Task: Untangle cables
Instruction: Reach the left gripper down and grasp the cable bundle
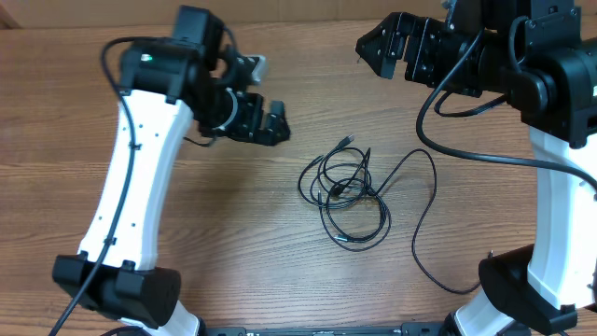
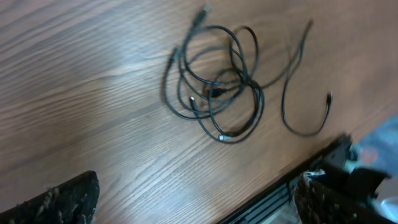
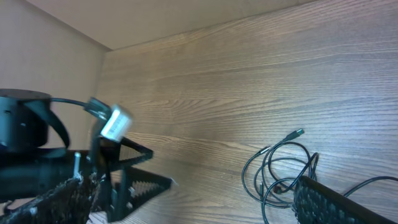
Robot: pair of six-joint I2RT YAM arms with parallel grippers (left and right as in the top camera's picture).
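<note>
1. Now, the cables (image 1: 347,191) lie in a loose, roundish snarl on the bare wooden tabletop (image 1: 233,233), about midway between my two arms and touching neither hand.
2. My left hand (image 1: 283,124) is released. In its wrist view the fingers (image 2: 62,199) stand wide apart at the two bottom corners, with nothing between them.
3. My right hand (image 1: 368,51) is likewise spread wide and empty, and it hangs over the far side of the tabletop.
4. From my left hand the snarl lies to the right and a little toward my bases. From my right hand it lies to the left and well back toward my bases.
5. I judge my left hand the nearer of the two, so it looks better placed to reach in first.
6. The snarl itself has no clear long axis. One loose tail (image 1: 424,215) swings out to the right and runs on toward the near edge, and a plug end (image 1: 349,140) pokes out on the far side.
7. That tail runs down my right arm's side, so pulling it clear would probably fall to my right hand while my left pins the loops.
</note>
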